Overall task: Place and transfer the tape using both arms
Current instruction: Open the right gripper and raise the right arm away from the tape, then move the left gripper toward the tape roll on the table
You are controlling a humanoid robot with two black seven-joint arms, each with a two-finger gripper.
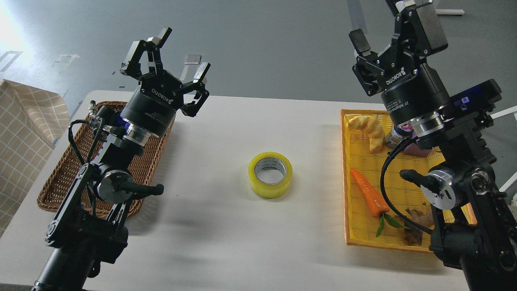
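While both arms stood raised above the white table (226, 250), the left gripper (182, 54) and the right gripper (394, 26) held their fingers spread apart, clasping nothing. Between them the tape (270, 174) lay flat on the bare tabletop, well apart from either. A wicker basket (60, 178) sat behind the left arm; a yellow tray (355, 226) held a croissant (369, 130), carrot (369, 193) and ginger root (416, 220).

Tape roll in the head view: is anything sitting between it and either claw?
Nothing visible. The tape lies alone on bare white table, flat with its core facing up. The left claw and right claw are both raised and open, with only bare table between them and the tape.
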